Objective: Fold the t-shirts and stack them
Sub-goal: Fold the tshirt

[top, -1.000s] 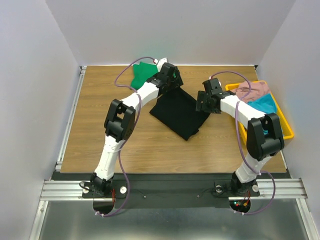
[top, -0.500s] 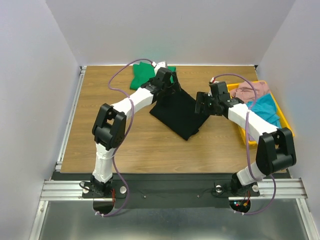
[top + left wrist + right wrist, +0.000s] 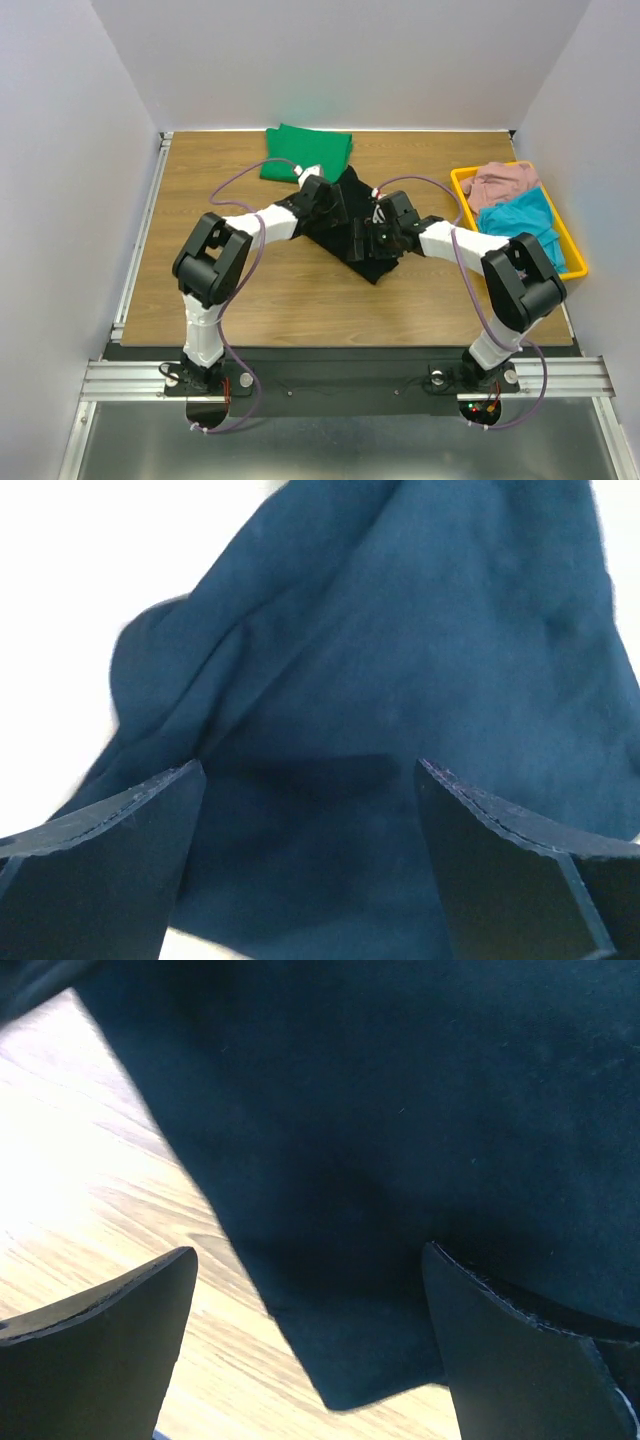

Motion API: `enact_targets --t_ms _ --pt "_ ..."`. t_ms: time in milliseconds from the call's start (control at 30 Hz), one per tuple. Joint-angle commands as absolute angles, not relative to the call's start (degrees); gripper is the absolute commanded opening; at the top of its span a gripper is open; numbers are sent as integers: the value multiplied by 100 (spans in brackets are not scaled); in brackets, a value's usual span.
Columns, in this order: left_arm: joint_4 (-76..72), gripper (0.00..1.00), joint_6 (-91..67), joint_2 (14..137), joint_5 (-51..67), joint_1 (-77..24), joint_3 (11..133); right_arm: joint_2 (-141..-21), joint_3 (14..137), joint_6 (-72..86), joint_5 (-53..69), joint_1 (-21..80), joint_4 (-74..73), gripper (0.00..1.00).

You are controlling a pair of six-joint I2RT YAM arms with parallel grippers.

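The black t-shirt (image 3: pixel 352 222) lies folded in the middle of the table. The green t-shirt (image 3: pixel 307 152) lies folded at the back. My left gripper (image 3: pixel 333 205) is open and low over the black shirt's left part; in the left wrist view the cloth (image 3: pixel 400 660) fills the gap between the jaws. My right gripper (image 3: pixel 372 232) is open and low over the shirt's right near part; the right wrist view shows a corner of the black cloth (image 3: pixel 380 1210) between the jaws, on the wood. Neither gripper holds cloth.
A yellow bin (image 3: pixel 575 252) at the right edge holds a pink cloth (image 3: pixel 505 182) and a teal cloth (image 3: pixel 520 215). The wooden table (image 3: pixel 166 239) has metal rails along its left and near edges.
Both grippers have come down and inward onto the black shirt. The left arm has moved off the green shirt, which now shows almost fully. The black shirt looks slightly bunched.
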State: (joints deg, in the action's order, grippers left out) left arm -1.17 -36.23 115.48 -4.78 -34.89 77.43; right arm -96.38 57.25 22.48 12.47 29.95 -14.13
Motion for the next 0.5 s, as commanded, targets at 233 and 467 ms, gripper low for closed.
enact_targets --t_ms 233,467 --pt "-466 98 -4781 9223 -44 -4060 4002 -8475 4450 2031 1484 3024 -1186 100" --pt "174 98 -5335 7247 -315 -4922 3182 -7437 3806 1802 1916 3050 -1362 100"
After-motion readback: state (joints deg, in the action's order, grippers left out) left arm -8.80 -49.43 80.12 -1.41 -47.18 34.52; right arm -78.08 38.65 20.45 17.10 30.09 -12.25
